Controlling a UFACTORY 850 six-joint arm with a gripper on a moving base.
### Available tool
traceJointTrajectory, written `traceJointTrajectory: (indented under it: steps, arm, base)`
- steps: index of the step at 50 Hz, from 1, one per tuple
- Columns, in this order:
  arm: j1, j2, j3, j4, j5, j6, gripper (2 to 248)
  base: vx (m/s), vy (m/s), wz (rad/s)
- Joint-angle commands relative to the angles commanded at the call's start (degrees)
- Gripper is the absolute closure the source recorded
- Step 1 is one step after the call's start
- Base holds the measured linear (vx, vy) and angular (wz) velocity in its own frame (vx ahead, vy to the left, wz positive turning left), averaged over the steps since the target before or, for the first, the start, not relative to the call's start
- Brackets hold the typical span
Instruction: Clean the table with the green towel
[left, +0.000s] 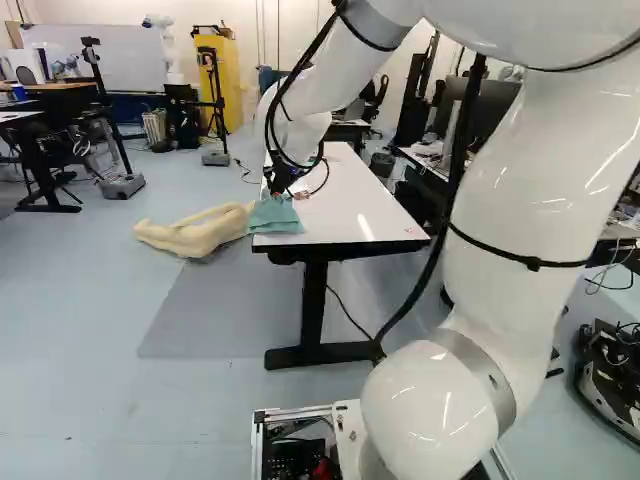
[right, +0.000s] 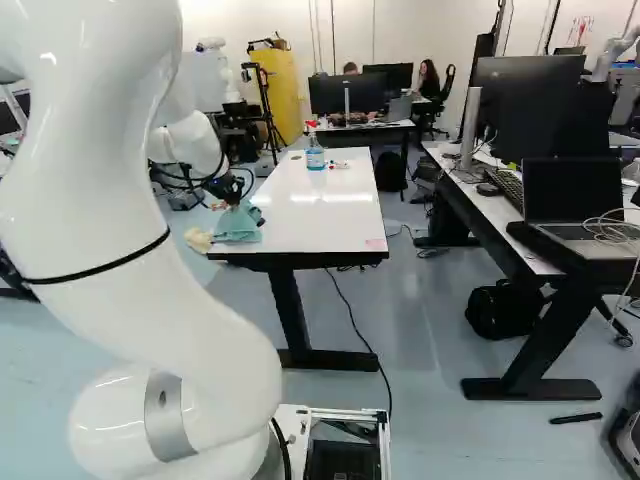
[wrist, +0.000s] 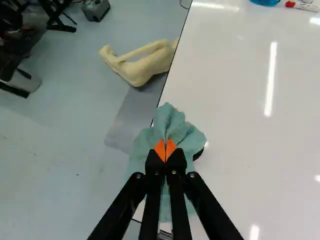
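In the left base view my gripper (left: 277, 188) is at the near left corner of the white table (left: 340, 205). The green towel (left: 275, 216) lies bunched under it and partly over the table's left edge. In the wrist view the orange tips of the gripper (wrist: 165, 150) are together with a fold of the towel (wrist: 172, 122) pinched between them. The towel spreads around and beneath the fingers. A small dark object beside the towel is mostly covered by it.
On the tabletop's far part stand a blue spray bottle (right: 315, 153) and a red-capped marker (wrist: 300, 6). A beige mannequin-like body (left: 200, 232) lies on the floor left of the table. Right of it, a desk (right: 500, 215) holds monitors and a laptop.
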Motion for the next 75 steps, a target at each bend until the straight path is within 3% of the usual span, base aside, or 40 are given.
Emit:
traceJointTrajectory:
  steps: [21,53,75]
  arm:
    - [-0.6,1.7,0.5,0.0,0.0,0.0,229]
    - [-6.3,9.0,3.5,0.0,0.0,0.0,229]
    - [-10.3,11.5,5.9,0.0,0.0,0.0,229]
  base:
    - [0.0,0.0,0.0]
    - [0.0,0.0,0.0]
    - [0.0,0.0,0.0]
